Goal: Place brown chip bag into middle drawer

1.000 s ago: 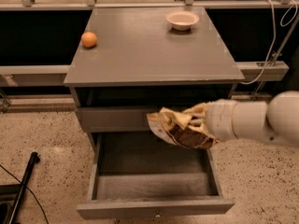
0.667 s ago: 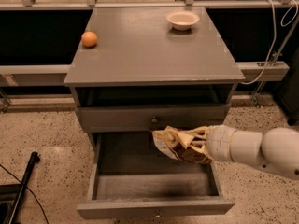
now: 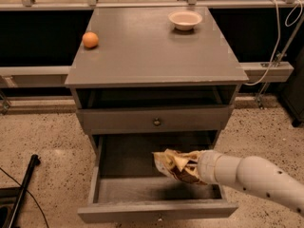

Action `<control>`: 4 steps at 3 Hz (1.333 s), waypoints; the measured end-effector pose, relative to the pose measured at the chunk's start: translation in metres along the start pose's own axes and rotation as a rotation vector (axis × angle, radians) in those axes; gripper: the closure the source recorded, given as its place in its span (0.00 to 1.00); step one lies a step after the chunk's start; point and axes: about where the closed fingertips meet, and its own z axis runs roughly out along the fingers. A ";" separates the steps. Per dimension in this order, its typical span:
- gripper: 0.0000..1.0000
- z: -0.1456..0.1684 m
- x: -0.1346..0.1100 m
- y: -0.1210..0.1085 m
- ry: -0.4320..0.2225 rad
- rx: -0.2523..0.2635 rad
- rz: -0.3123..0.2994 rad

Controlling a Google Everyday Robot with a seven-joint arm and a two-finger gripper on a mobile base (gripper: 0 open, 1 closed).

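Two-finger gripper point(image 3: 190, 168) hovering over right half of open shallow grey wooden middle drawer point(image 3: 122, 191), clamping crumpled dark-brown foil chip bag point(image 3: 171, 160) (shadow beneath, so hanging clear of floor), readying drop.

The hand point(image 3: 191, 168) holds the brown chip bag point(image 3: 172, 161) over the open middle drawer point(image 3: 127, 190), right of centre.

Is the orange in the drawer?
No, the orange sits atop the cabinet; the gripper holds the brown chip bag over the middle drawer.
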 end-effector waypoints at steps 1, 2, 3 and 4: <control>1.00 0.022 0.024 0.032 0.070 -0.062 0.017; 0.74 0.026 0.025 0.034 0.071 -0.072 0.017; 0.50 0.026 0.025 0.034 0.071 -0.072 0.017; 0.27 0.026 0.025 0.034 0.071 -0.072 0.017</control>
